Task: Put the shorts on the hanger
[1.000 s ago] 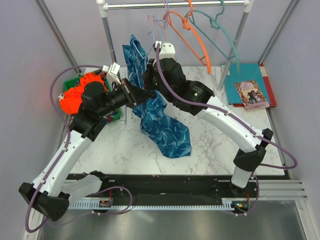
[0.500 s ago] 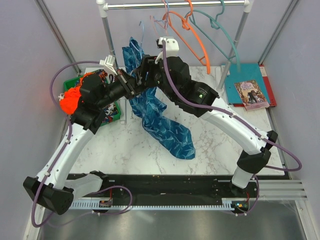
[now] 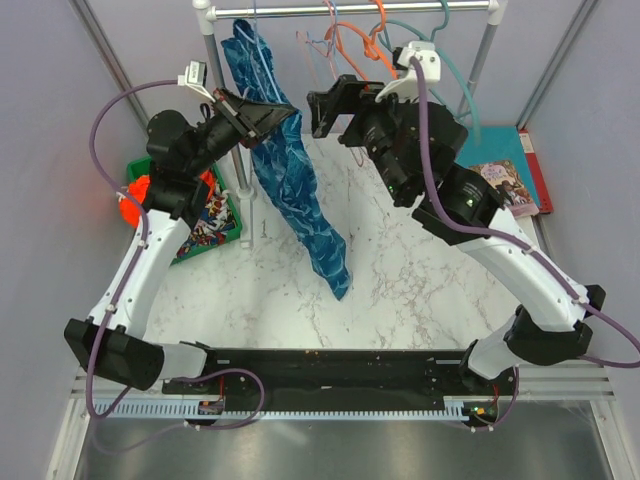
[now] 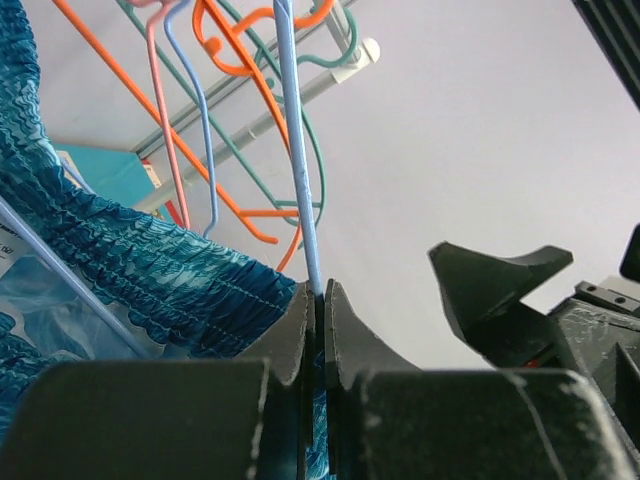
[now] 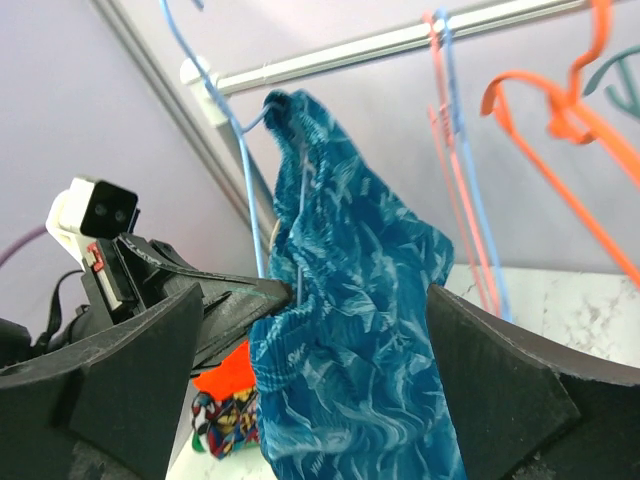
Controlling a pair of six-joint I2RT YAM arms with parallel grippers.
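At 11 o'clock in the overhead view, the left end effector [image 4: 315, 300] is pressed together on the pale blue hanger [image 4: 300, 150], with the shorts [image 3: 295, 190] draped over it, hem towards the tabletop [image 3: 420, 280]. The right end effector [image 3: 318, 112] is spread at 12 o'clock, holding nothing. Risk: the thin wire twisting in that pinch (a narrow grip), sliding the shorts off.

Top view looks down; 2 close wrist views share the shorts [image 3: 300, 190].

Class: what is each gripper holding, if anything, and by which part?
The left gripper pinches the hanger on a straight stretch of its thin wire, beside the shorts. The right gripper is open, holding nothing.
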